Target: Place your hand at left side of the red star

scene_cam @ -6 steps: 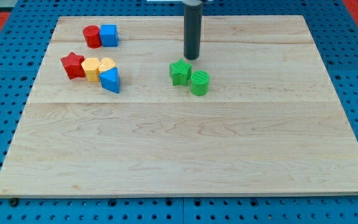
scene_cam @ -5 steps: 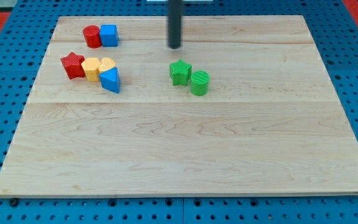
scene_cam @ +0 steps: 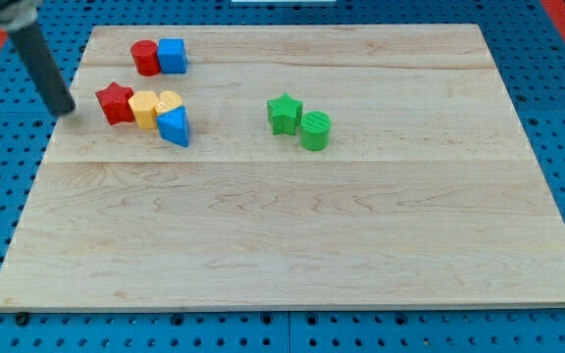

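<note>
My tool is a plain rod with nothing to open or close, and it holds nothing. My tip (scene_cam: 65, 109) sits on the table (scene_cam: 292, 245) near its edge at the view's left. The rod leans up toward the view's top left.

Just to the view's right of my tip, with a small gap between, is the red star (scene_cam: 115, 102); I see no contact. Past the star, further to the view's right, an orange block (scene_cam: 144, 108) touches it, then a yellow block (scene_cam: 168, 100), with a blue block (scene_cam: 175, 126) tucked against them on the lower side.

Up and to the right of my tip, near the table's top edge, a red cylinder (scene_cam: 145, 58) and a blue cube (scene_cam: 172, 55) stand side by side, touching.

Well off to the view's right, a green star (scene_cam: 284, 113) and a green cylinder (scene_cam: 315, 129) stand together.
</note>
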Robot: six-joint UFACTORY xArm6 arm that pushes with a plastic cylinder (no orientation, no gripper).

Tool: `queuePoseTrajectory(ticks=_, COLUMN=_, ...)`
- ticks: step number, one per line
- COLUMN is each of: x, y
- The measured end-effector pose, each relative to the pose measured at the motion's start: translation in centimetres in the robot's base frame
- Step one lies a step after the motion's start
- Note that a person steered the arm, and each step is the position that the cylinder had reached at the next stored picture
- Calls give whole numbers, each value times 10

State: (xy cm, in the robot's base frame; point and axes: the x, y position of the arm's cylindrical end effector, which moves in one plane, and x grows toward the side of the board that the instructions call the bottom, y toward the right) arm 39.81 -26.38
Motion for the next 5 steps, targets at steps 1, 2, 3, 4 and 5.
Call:
queuePoseTrajectory(ticks=1, x=-3, y=24)
queuePoseTrajectory(ticks=2, x=-3, y=-40)
queuePoseTrajectory(ticks=3, x=-36, y=-14)
queuePoseTrajectory(ticks=4, x=-43, y=-6)
queuePoseTrajectory(ticks=5, x=-33, y=25)
